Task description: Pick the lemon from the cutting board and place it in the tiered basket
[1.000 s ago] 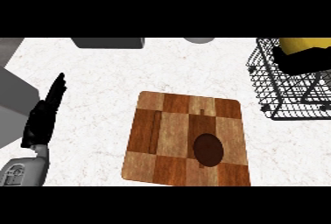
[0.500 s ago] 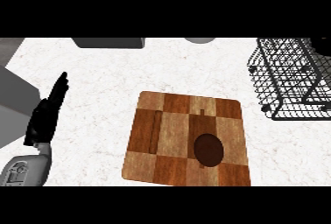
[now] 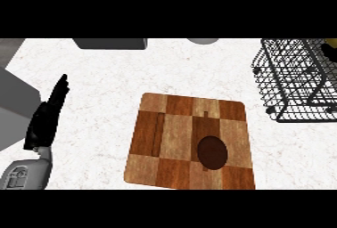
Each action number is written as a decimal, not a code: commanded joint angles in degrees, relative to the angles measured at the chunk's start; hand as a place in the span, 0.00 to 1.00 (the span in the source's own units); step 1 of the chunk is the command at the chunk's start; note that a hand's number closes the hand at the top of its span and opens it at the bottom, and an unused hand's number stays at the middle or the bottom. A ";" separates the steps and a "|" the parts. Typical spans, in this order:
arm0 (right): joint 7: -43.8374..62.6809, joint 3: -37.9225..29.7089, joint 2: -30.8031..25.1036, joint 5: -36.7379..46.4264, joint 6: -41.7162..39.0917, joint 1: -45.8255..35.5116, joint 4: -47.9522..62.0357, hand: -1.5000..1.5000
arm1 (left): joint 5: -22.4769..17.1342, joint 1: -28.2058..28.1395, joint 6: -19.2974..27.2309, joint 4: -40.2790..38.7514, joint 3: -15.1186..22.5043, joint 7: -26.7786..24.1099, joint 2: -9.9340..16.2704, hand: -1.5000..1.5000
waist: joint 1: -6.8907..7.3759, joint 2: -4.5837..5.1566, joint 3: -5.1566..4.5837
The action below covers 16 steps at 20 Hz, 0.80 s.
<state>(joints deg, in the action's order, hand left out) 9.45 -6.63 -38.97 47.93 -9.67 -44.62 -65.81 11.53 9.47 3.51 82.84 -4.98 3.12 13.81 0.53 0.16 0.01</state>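
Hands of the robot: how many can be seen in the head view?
2. The left hand shows at the view's left edge, open with fingers straight, resting beside the cutting board and apart from it. The right hand shows in part at the view's right edge, by the basket.

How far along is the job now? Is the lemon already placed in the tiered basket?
Done: the lemon is picked up. The cutting board shows no yellow lemon, only a dark oval patch. In hand: the yellow lemon, partly visible in the right hand. The left hand rests open at the left, and the right hand is partly in view at the right edge. Left: a yellow sliver shows at the edge by the tiered basket, the lemon in the right hand, so placement is still to be done.
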 commanded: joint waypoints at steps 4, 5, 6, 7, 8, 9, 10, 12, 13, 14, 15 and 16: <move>-0.68 -5.00 2.21 -6.37 -5.05 1.30 6.55 1.00 | -0.36 -2.15 -0.32 1.00 -0.65 -0.91 -0.19 0.50 | -0.28 -0.16 0.00; 1.78 -7.91 5.08 -9.16 -3.60 1.34 7.57 1.00 | 1.10 1.32 0.92 0.43 0.68 1.39 -1.20 0.50 | -0.90 -0.10 0.05; -0.48 -8.11 2.60 -8.23 -4.00 1.29 11.29 0.00 | -0.08 -0.95 -0.84 -0.31 -0.67 -1.01 0.42 0.50 | -0.07 0.06 0.01; 0.08 -6.68 3.06 -8.09 -5.94 3.07 8.40 0.00 | -1.50 -1.58 -2.68 4.62 -1.25 2.85 1.74 0.50 | -0.16 -0.25 0.01; 1.83 -5.46 3.01 -6.04 -6.13 -2.79 12.76 0.00 | -0.60 -1.37 -1.70 1.99 -0.68 0.60 0.36 0.50 | 0.25 -0.03 -0.01; -2.61 -7.26 3.30 -7.68 -3.03 3.07 9.98 0.00 | -0.16 -0.25 -1.26 1.15 -0.84 0.66 0.17 0.50 | -0.32 -0.11 0.00; -1.66 -8.19 2.42 -8.68 -4.68 0.96 9.70 0.00 | -0.21 -2.25 -1.28 0.53 -1.36 -2.17 0.23 0.50 | -0.23 -0.12 -0.02; -2.28 -9.62 4.88 -9.40 -0.03 -0.63 11.81 0.00 | -0.60 -1.45 -1.73 -2.01 -1.88 -3.54 0.52 0.50 | -0.02 0.00 -0.01; -4.39 -10.59 5.59 -9.70 2.95 0.65 12.93 0.00 | -0.31 1.09 -1.62 -0.95 -1.30 0.49 0.27 0.50 | -0.08 0.02 0.01; -3.47 -11.85 5.89 -10.91 3.26 -0.57 12.70 0.00 | -0.58 1.39 -1.88 -0.65 -1.42 1.02 0.39 0.50 | -0.08 -0.01 0.01; -6.80 -13.92 3.41 -12.96 2.09 0.55 12.72 0.00 | -0.06 -0.54 -1.03 -0.89 -1.79 -1.31 0.29 0.50 | -0.20 -0.05 0.01; -5.71 -13.67 3.52 -12.91 2.13 -0.34 11.76 0.00 | -0.05 -1.82 -1.20 0.81 -0.98 -1.13 -0.47 0.50 | -0.13 -0.13 0.00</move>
<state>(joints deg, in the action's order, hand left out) 5.44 -17.47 -34.97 37.54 -8.99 -44.16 -54.35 11.25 8.93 2.19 82.83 -6.23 2.58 13.94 0.39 0.11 0.03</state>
